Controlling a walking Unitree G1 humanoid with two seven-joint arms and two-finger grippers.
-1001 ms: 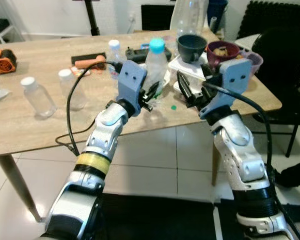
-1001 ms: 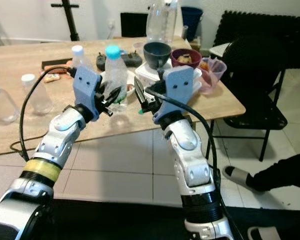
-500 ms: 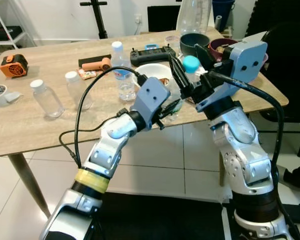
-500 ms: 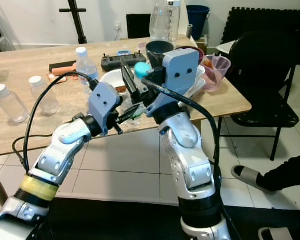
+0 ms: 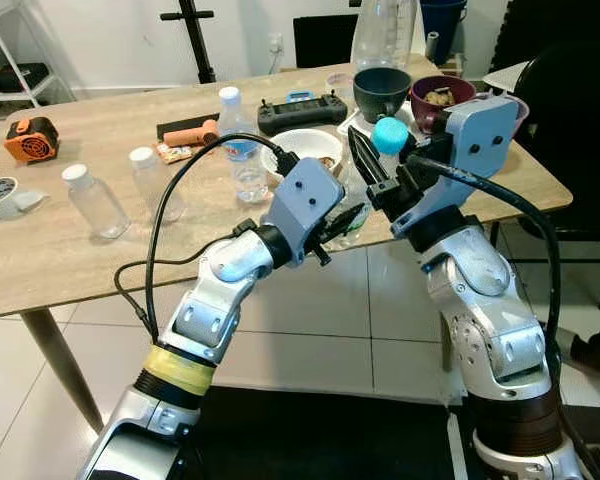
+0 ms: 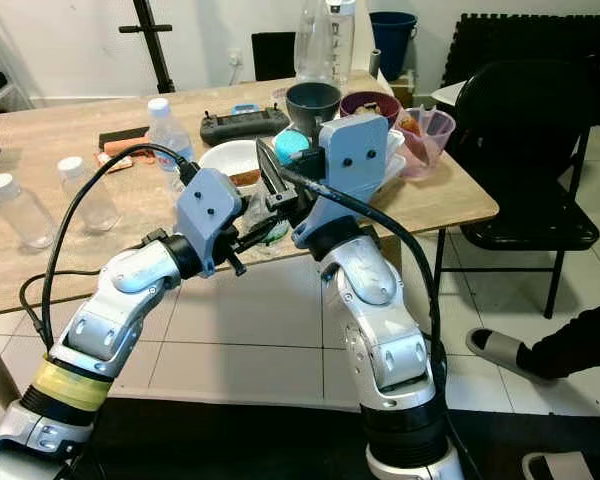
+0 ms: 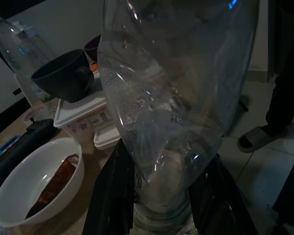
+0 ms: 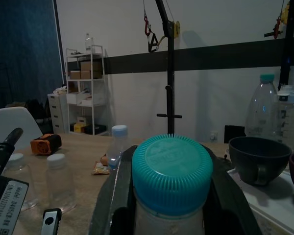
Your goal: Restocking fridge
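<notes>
Over the wooden table (image 5: 70, 250), both pincers grip a label-hidden clear bottle (image 7: 171, 98).

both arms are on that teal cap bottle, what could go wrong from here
The clear bottle is held two-handed: left gripper clamps its base, right gripper straddles the neck under the teal cap. If the arms pull apart or twist unevenly, the thin plastic may buckle or slip free.

The hold sits just above the table edge, near the white bowl and the dark cup; a swing could likely knock them.
</notes>
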